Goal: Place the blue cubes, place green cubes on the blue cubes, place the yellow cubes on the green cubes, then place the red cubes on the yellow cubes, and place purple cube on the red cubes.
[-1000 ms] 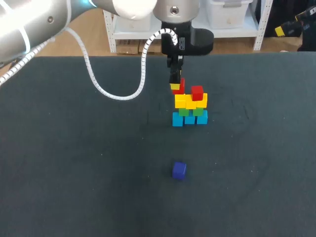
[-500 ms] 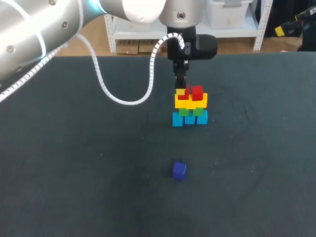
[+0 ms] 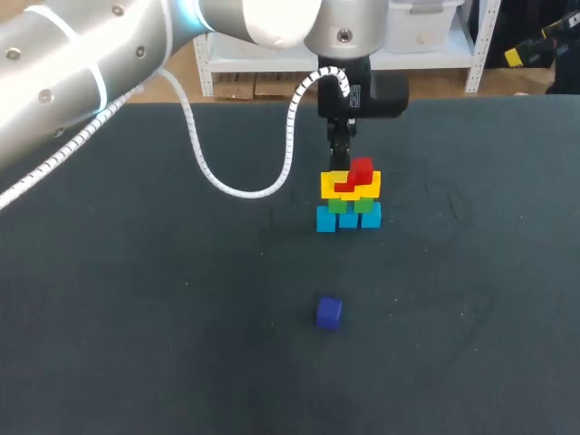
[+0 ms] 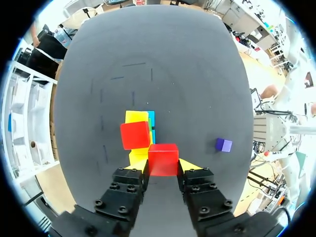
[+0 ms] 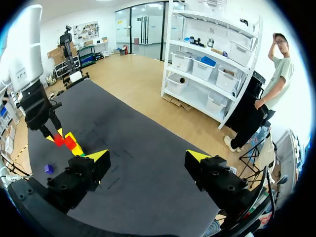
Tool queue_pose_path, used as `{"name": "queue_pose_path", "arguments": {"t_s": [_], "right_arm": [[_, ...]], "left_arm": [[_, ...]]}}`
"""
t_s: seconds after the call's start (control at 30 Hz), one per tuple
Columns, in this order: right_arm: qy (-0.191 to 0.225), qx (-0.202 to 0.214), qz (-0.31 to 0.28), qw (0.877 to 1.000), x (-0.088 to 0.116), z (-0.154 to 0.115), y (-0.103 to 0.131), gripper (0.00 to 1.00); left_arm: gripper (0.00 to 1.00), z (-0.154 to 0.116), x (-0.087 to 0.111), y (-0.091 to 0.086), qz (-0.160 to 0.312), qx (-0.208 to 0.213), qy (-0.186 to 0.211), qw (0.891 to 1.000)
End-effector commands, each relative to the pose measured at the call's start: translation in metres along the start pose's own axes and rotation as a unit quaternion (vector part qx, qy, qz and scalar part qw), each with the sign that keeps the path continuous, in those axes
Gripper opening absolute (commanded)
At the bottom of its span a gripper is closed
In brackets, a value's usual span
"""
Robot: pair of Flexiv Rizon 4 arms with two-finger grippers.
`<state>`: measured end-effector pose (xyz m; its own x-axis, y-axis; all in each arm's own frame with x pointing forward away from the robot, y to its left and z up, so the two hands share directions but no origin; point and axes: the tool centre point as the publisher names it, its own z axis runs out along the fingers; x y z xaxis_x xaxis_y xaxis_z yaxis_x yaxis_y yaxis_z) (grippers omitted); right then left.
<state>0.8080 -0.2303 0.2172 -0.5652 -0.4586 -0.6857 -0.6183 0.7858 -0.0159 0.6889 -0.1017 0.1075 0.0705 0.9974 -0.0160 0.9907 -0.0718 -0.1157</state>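
Left gripper (image 4: 163,165) was clamped on a red cube (image 4: 163,159), one finger on each side face, the cube right at the fingertips. Just ahead of it and a touch to one side sat the second red cube (image 4: 135,135), on top of the stack.

In the head view the left arm (image 3: 109,63) stretched from the upper left corner to the upper centre of the frame, its fingers pointing down over the stack. The stack stood just right of centre in the upper half of the dark table (image 3: 136,317): blue cubes (image 3: 348,218) at the base, green cubes (image 3: 363,206) on them, yellow cubes (image 3: 330,183) above. The held cube was level with the yellow layer's top, at its left side; whether it was resting on the yellow could not be told.

The purple cube (image 3: 329,313) lay alone on the table, lower centre, well apart from the stack and from both grippers.

Right gripper (image 5: 148,157) had its fingers spread wide with nothing between them, well away from the stack.
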Motion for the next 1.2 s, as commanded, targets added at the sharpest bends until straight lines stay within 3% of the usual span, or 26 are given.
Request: {"name": "queue_pose_path", "arguments": {"t_s": [0.03,1.2], "right_arm": [[-0.001,0.000,0.000,1.000,0.001,0.000,0.000,1.00],[-0.001,0.000,0.000,1.000,0.001,0.000,0.000,1.00]], "left_arm": [[0.00,0.000,-0.004,0.008,0.001,0.010,0.008,1.000],[0.00,0.003,-0.001,0.019,-0.016,-0.002,0.027,1.000]]}}
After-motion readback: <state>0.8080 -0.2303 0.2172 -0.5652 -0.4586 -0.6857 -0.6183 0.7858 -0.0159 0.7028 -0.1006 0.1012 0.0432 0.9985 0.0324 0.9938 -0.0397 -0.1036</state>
